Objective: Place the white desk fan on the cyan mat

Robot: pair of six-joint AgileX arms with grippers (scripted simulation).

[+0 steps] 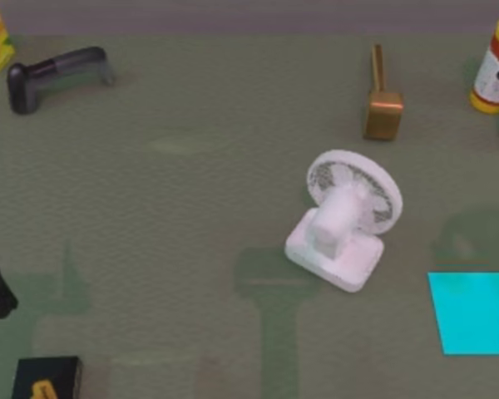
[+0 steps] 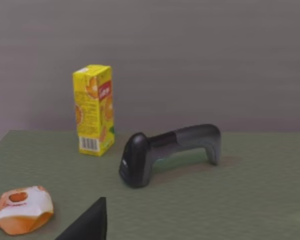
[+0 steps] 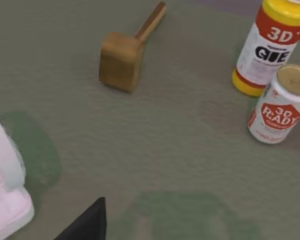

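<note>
Standing at centre-right of the top view, the white desk fan [image 1: 343,220] faces the upper right, well apart from the cyan mat [image 1: 474,312] at the lower right edge. I judge the right arm nearer. Neither end effector shows enough to tell its opening; nothing is held.

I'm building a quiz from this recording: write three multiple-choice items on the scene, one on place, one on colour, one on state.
1. Where is the cyan mat?
A. top view's right edge
B. under the fan
C. beside the scanner

2. What colour is the mallet?
A. black
B. brown
C. white

3. How is the white desk fan?
A. held in the air
B. resting on the mat
C. resting on the table, apart from the mat

Answers: 1 A, it sits at that edge. 2 B, head and handle are brown. 3 C, bare table separates them and no fingers touch it.
</note>
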